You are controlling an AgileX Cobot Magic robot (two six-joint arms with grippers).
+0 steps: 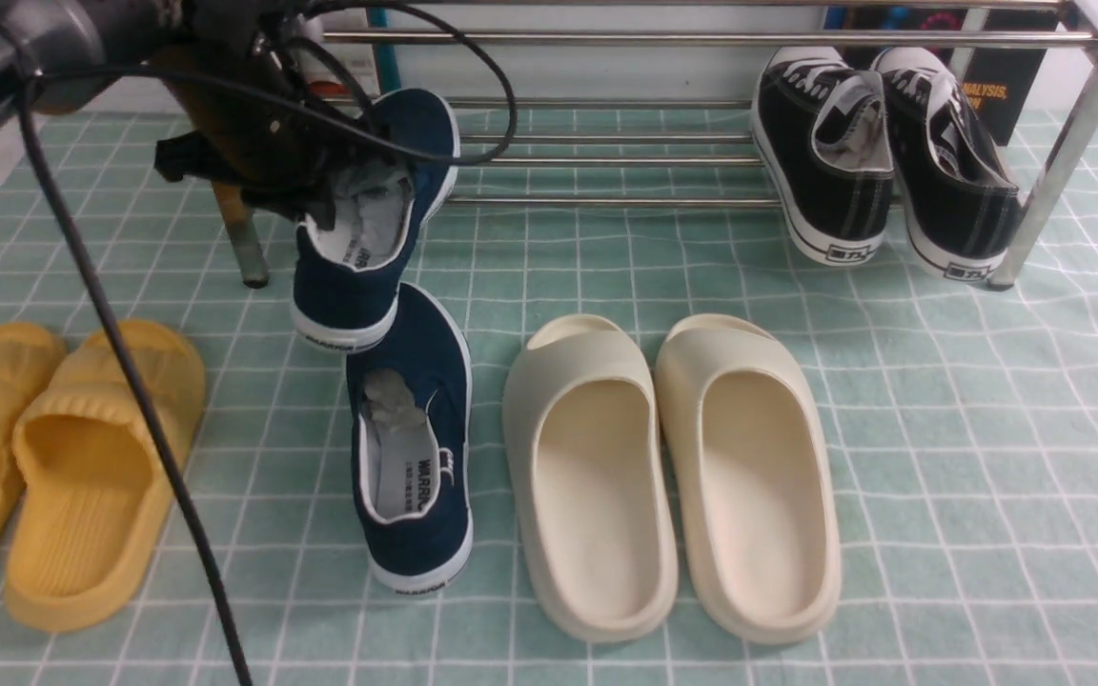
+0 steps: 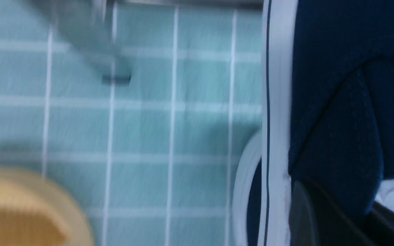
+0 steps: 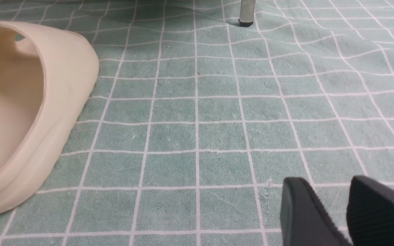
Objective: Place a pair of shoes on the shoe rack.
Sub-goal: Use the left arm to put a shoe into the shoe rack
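At far left, yellow slides (image 1: 63, 467) are sitting on the green checked cloth (image 1: 940, 429). Beside them, the robot's left hand (image 1: 325, 205) is clamping the collar of one navy slip-on (image 1: 387, 162). It is holding the shoe tilted off the cloth, toe pointing up toward the lower bars of the chrome shoe rack (image 1: 606, 162) and heel hanging over the toe of the second navy slip-on (image 1: 413, 448). That shoe is lying flat on the cloth. Further right, two cream slides (image 1: 673, 476) are sitting side by side, and black sneakers (image 1: 883, 152) are leaning on the rack's lower bars. The right hand (image 3: 340, 212) is hovering open above bare cloth.
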